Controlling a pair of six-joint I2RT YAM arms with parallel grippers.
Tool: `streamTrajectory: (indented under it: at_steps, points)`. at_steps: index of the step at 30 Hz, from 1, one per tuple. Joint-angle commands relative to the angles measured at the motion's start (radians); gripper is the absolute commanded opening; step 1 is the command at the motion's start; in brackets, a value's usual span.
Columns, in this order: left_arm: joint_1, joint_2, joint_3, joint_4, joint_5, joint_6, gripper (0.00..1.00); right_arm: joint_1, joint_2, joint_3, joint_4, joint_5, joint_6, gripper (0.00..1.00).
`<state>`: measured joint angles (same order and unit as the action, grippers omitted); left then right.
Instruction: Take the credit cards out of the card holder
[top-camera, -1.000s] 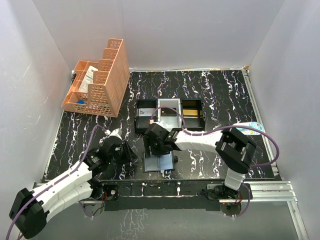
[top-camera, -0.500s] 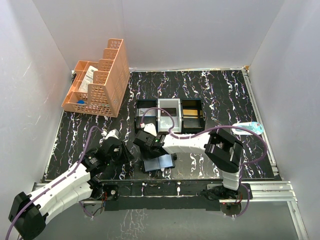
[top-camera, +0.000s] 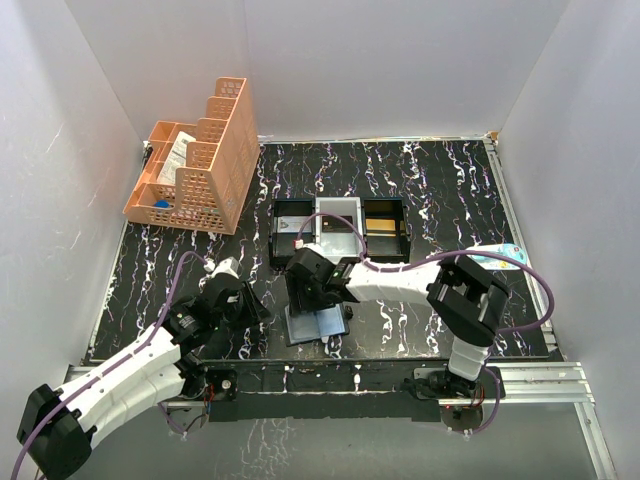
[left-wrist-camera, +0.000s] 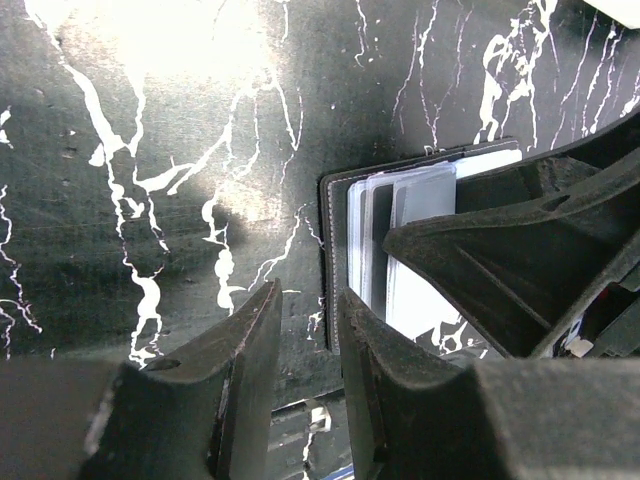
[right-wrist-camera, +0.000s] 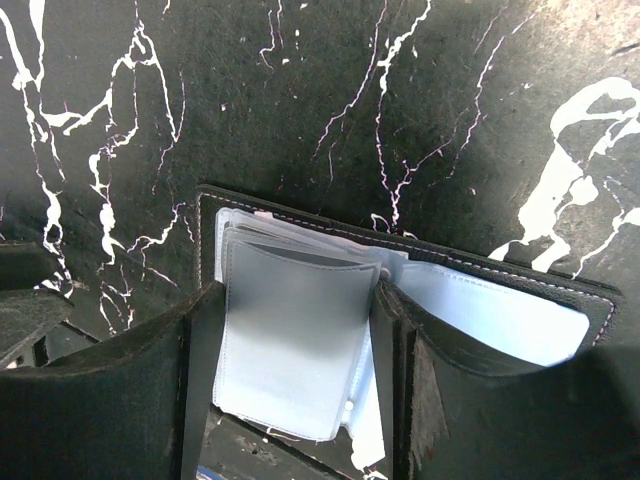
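Card holder (right-wrist-camera: 490, 310) lies open directly beneath the right tool (right-wrist-camera: 295, 340)

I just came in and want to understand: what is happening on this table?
The right gripper hangs over the open card holder, its jaws astride the clear card sleeves; whether they grip is unclear. The left gripper sits beside the holder's edge, jaws slightly apart, holding nothing.

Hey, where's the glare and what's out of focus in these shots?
Left wrist view: glare washes out the table at the top, and the left claw is blurred up close. Right wrist view: no glare, card holder fairly sharp, right claw dark and soft. Top view: even light, sharp throughout.
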<state>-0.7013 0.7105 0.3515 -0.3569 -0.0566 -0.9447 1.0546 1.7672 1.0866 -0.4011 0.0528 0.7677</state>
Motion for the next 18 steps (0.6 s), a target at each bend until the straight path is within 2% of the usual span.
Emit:
streamTrajectory:
  at_steps: [1, 18]
  points:
    - [0.003, 0.003, 0.016, 0.020, 0.029, 0.006, 0.28, -0.007, 0.001, -0.021, 0.039, -0.061, 0.001, 0.54]
    - [0.003, 0.018, 0.021, 0.022, 0.024, 0.004, 0.28, 0.050, 0.123, 0.089, -0.111, 0.095, -0.026, 0.62]
